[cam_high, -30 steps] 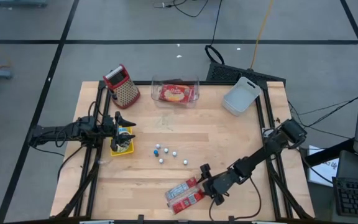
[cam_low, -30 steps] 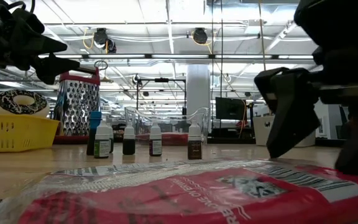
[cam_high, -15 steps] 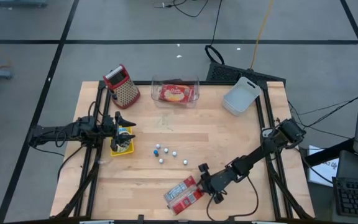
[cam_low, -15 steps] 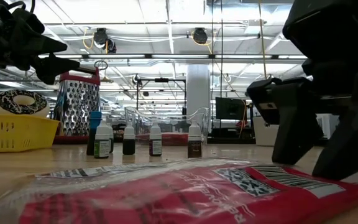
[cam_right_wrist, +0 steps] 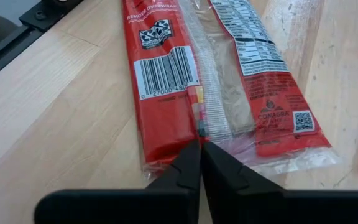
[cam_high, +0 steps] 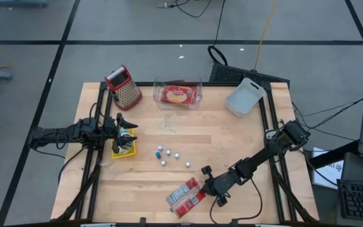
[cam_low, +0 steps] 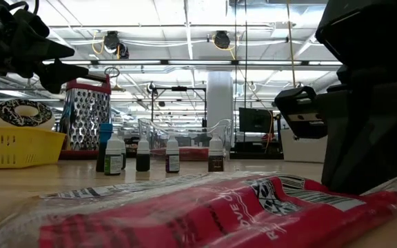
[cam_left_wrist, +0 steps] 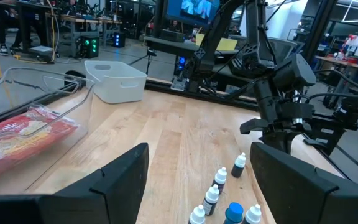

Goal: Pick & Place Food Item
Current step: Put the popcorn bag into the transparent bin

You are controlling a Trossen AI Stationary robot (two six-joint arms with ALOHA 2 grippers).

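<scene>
A red food package (cam_high: 186, 197) with a clear strip and a barcode lies flat near the table's near edge, also seen in the right wrist view (cam_right_wrist: 216, 74) and the low view (cam_low: 205, 213). My right gripper (cam_high: 205, 187) is shut on its right end (cam_right_wrist: 199, 146). My left gripper (cam_high: 131, 123) waits open at the table's left side, level above a yellow basket, with nothing between its fingers (cam_left_wrist: 197, 180). My right gripper pinches the package's right end at the middle seam (cam_right_wrist: 199, 127) between its two fingertips. The fingers slant down from the table's right and lie along the package. The package's body rests on the table; the pinched end (cam_low: 364, 200) is puckered and slightly raised.
Several small bottles (cam_high: 167, 155) stand mid-table. A yellow basket (cam_high: 123, 146) holding a doughnut sits at the left. At the far edge stand a red-topped grater (cam_high: 123, 86), a clear container (cam_high: 178, 94) with another red package, and a white bin (cam_high: 244, 97).
My right gripper has shut on the package's right end without shifting its place. The package's end has bunched up and risen a little between the fingers, while the rest stays on the table.
</scene>
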